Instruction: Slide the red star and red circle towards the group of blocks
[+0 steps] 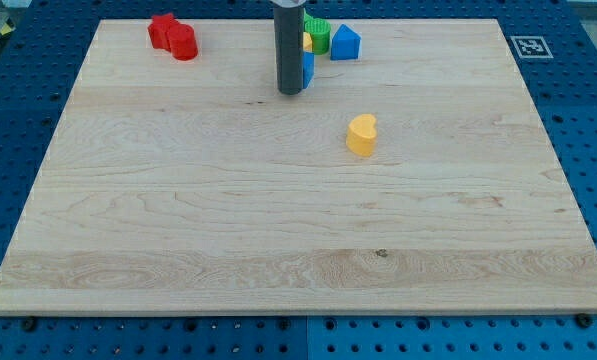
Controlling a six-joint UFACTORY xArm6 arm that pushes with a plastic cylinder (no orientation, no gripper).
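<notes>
No claw here: my tip [290, 92] rests on grainy wooden desk [178, 220]; glossy red star [162, 30] touches red circle [183, 43].

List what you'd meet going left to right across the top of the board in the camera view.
Red star → red circle → my tip, just left of the group → blue block. The yellow block sits lower, slightly further right. Blocks behind the rod left out.

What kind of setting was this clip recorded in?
Likely a robotics lab bench: a pale wooden board lies on a blue perforated table, with a black-and-white fiducial marker at the board's corner and small coloured blocks near my tip.
</notes>
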